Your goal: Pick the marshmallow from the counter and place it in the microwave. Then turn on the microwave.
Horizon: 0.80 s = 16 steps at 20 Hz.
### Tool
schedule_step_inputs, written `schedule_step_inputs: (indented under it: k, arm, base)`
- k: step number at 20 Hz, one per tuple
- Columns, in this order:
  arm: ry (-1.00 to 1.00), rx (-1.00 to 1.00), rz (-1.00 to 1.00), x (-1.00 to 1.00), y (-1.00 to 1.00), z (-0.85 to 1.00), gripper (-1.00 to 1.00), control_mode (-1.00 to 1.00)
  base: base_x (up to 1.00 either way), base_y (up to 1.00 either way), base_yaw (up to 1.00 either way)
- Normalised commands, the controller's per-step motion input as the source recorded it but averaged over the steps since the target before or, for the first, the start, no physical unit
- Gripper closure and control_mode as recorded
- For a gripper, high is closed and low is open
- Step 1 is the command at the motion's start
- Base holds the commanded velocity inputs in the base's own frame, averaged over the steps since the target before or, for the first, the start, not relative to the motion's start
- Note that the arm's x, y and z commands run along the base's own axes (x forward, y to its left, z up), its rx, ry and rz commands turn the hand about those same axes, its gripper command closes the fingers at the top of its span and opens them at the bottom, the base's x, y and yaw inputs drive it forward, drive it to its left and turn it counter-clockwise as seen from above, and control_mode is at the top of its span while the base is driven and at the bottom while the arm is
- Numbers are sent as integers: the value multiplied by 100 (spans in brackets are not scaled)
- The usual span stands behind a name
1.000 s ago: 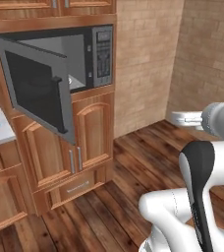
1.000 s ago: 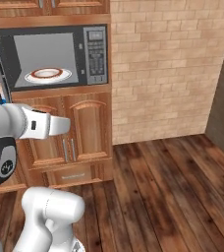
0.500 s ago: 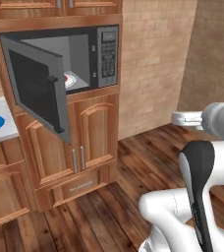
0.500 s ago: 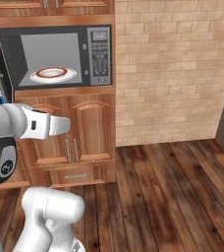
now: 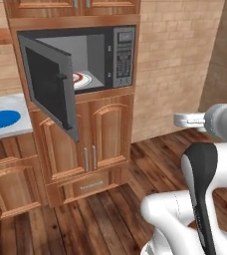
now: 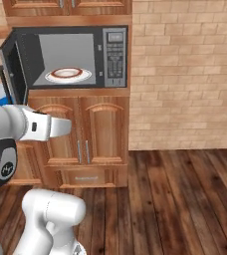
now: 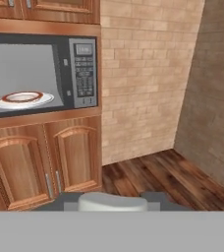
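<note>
The microwave (image 5: 100,55) is built into brown wooden cabinets, and its dark glass door (image 5: 48,87) hangs wide open to the left. A white red-rimmed plate (image 6: 68,74) lies inside, and the keypad (image 7: 84,74) is on the right of the front. My gripper (image 7: 113,203) is shut on the marshmallow (image 7: 113,199), a small white stub between the two fingertips. It is held in the air well in front of the microwave, below the level of the opening. In the base views my hand (image 5: 185,119) (image 6: 58,127) points towards the cabinet front.
A marble counter (image 5: 21,130) at the left carries a round blue plate (image 5: 1,119). A brick wall (image 6: 185,74) runs to the right of the cabinets, with another wall (image 7: 212,98) meeting it at a corner. Wooden floor (image 6: 175,199) lies below.
Both base views have shifted with the base. The microwave and cabinets now sit further right and look about the same size. The arm's pose and the grip look unchanged.
</note>
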Motion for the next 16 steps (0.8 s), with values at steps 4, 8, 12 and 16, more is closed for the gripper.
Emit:
schedule_step_inputs:
  k: [4, 8, 12, 16]
  arm:
    - [0, 0, 0, 0, 0, 0, 100, 100]
    - [0, 0, 0, 0, 0, 0, 100, 100]
    - [0, 0, 0, 0, 0, 0, 100, 100]
    - [0, 0, 0, 0, 0, 0, 100, 100]
  base:
    - [19, -28, 26]
    - [23, -33, 28]
    - [24, -36, 28]
    - [29, -36, 29]
